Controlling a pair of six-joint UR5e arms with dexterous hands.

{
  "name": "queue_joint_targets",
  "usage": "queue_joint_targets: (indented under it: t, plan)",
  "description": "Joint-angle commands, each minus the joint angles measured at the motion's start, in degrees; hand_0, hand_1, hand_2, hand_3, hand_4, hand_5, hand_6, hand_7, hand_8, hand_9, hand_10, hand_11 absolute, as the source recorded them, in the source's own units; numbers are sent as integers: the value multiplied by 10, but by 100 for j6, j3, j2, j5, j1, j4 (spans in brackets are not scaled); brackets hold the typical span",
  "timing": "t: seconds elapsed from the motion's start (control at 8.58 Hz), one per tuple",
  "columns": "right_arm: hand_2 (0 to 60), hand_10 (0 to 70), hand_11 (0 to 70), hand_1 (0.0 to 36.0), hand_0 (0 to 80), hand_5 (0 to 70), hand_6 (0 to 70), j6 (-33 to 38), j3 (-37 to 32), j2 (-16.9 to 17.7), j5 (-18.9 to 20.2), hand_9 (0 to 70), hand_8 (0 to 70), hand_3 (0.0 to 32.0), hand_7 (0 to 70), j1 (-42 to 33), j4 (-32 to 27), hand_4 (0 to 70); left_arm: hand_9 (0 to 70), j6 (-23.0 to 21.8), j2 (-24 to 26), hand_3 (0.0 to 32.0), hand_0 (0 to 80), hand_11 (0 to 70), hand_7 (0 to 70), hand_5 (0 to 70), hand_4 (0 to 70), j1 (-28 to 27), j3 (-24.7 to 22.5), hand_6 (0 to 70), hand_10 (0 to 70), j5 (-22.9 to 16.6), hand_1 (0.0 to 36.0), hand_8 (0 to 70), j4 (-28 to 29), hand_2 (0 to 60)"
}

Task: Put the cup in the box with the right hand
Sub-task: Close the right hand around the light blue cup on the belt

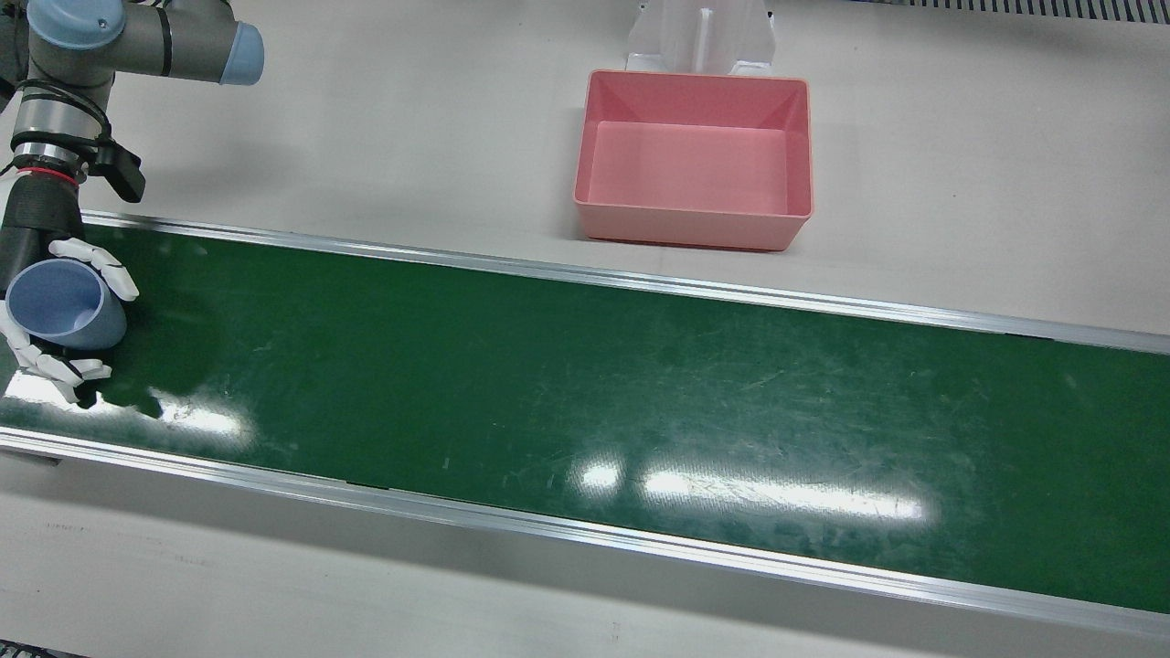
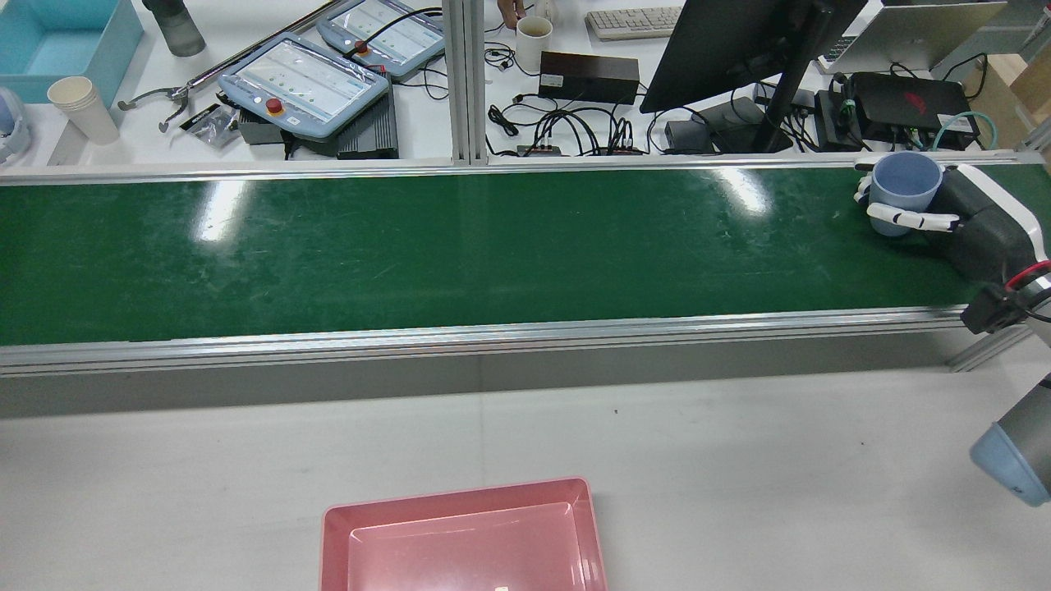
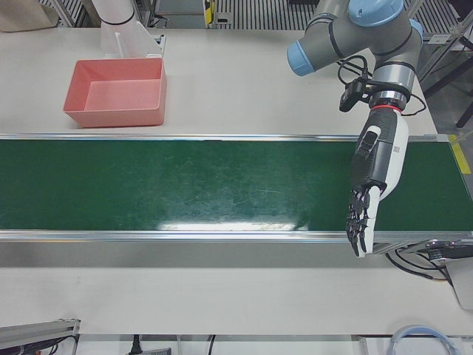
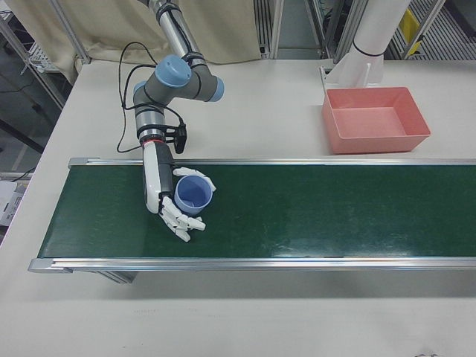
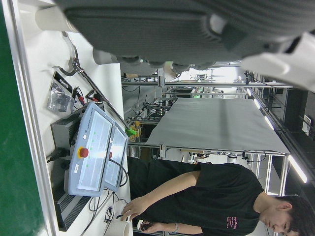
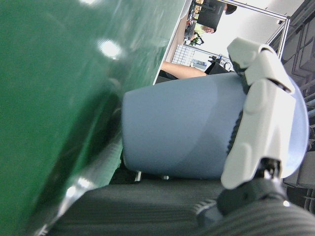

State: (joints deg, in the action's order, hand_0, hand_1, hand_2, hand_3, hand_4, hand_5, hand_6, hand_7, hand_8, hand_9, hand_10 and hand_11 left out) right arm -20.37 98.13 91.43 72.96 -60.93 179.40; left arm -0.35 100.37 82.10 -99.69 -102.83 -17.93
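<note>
A blue cup (image 1: 55,306) stands upright at the end of the green belt, with my right hand (image 1: 37,247) shut around its side. White fingers (image 6: 256,118) wrap the cup wall (image 6: 182,128); its base is at or just above the belt. The same hold shows in the rear view, hand (image 2: 969,222) on cup (image 2: 903,185), and in the right-front view, hand (image 4: 160,186) on cup (image 4: 192,195). The empty pink box (image 1: 692,228) sits on the white table beyond the belt, far from the cup. My left hand (image 3: 373,177) hangs open over the belt's other end.
The green conveyor belt (image 1: 585,384) has raised metal rails along both sides. A white pedestal (image 1: 699,37) stands right behind the box. Past the belt's far rail is a desk with teach pendants (image 2: 304,82), a monitor (image 2: 739,41) and cables.
</note>
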Motion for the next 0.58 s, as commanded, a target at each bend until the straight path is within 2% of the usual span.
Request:
queue_joint_targets:
  t: [0.0,0.12,0.35,0.47]
  plan:
    - [600,574,700,360,466,202,452,-28,48,-161,-10,700,700,0,700,-32,7,95,0,0,0,0,0,0,0,0,0,8,-6,0,0,0,0,0,0,0]
    - [600,542,700,360,469,195,432,-37,179,-161,-1,700,696,0,700,-146,16,69,0,0,0,0,0,0,0,0,0,8,-6,0,0,0,0,0,0,0]
    - [600,519,700,360,475,191,419,-185,634,-187,17,700,678,0,700,-174,68,75,0,0,0,0,0,0,0,0,0,-1,-6,0,0,0,0,0,0,0]
    - [600,518,700,360,474,190,425,-404,907,-379,25,700,680,0,700,-191,95,97,0,0,0,0,0,0,0,0,0,-1,-15,0,0,0,0,0,0,0]
